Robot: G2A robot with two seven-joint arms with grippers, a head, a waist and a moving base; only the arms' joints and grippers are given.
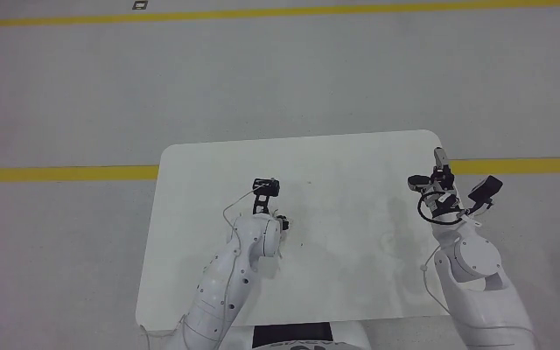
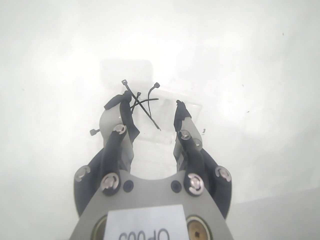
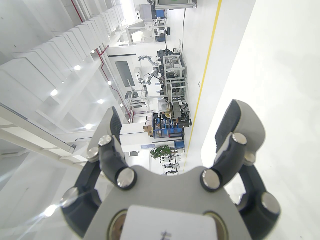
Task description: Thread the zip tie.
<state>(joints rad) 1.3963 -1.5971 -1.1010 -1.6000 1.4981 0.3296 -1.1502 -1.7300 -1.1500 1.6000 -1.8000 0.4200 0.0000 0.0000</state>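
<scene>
The white bench is carrying the work. By its right edge the right tool is hanging released, empty, and pointing out at the room. Near mid-bench the left tool is hovering released, straddling a clear tray. In the tray black zip ties are lying crossed, with one fingertip just beside them.

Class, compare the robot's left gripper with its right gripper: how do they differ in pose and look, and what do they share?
The left gripper points down at the table, over the black zip ties; the right gripper sits at the table's edge, aimed out at the room. The left gripper's fingertips wear crumpled black tape; the right gripper's have neat ribbed pads. Both have open jaws with nothing clamped between them.
</scene>
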